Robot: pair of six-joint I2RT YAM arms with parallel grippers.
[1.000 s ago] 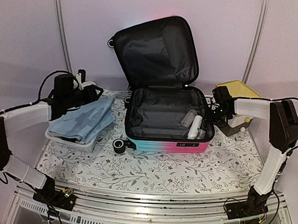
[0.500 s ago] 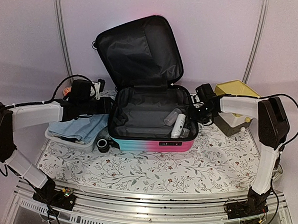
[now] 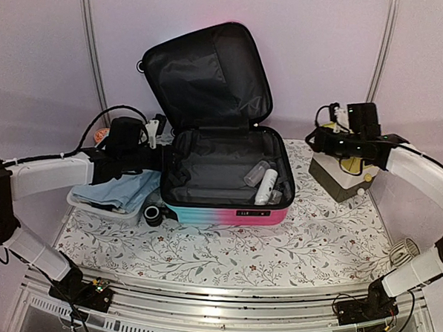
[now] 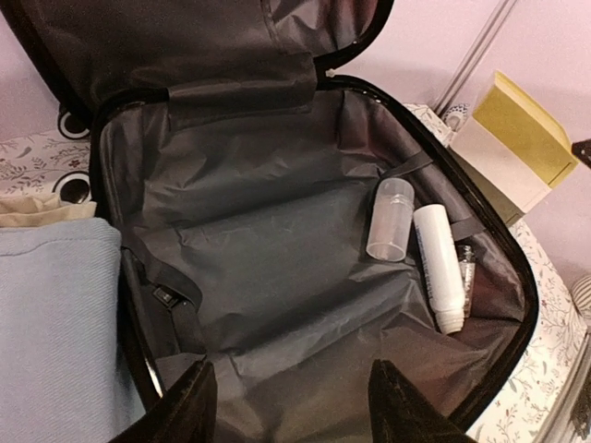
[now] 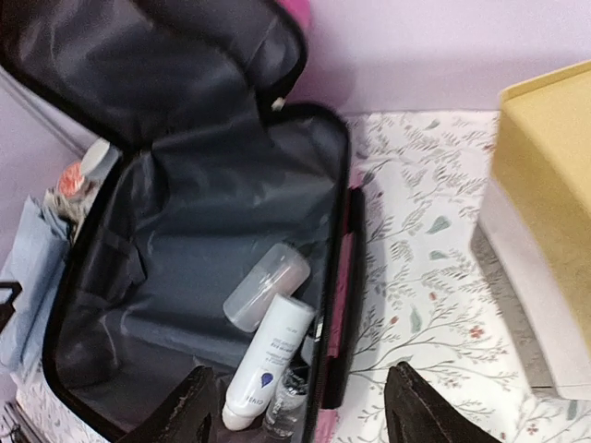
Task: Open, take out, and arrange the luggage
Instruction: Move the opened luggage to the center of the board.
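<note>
The luggage (image 3: 227, 209) sits open in the middle of the floral tablecloth (image 3: 291, 251), its lid propped upright at the back. My left gripper (image 3: 161, 157) is right up against its left wall. From the left wrist, those fingers (image 4: 199, 406) stand apart over the near rim with only black lining beyond them, so that one is open and holding nothing. My right gripper (image 3: 317, 137) hangs well off the luggage's right side, above the yellow-topped box (image 3: 340, 180), with its jaws spread too and nothing in them. The shell is smooth hard plastic that fades from turquoise to pink, with a black zipper band along the rim, and the inside is crinkled black fabric. Three things lie along the right wall: a clear capped bottle (image 4: 388, 220), a white tube bottle (image 4: 438, 268) and a small glass vial (image 4: 465, 268), close together. Just left of the luggage, folded blue cloth (image 3: 120, 190) rests in a white basket (image 3: 93, 204).
</note>
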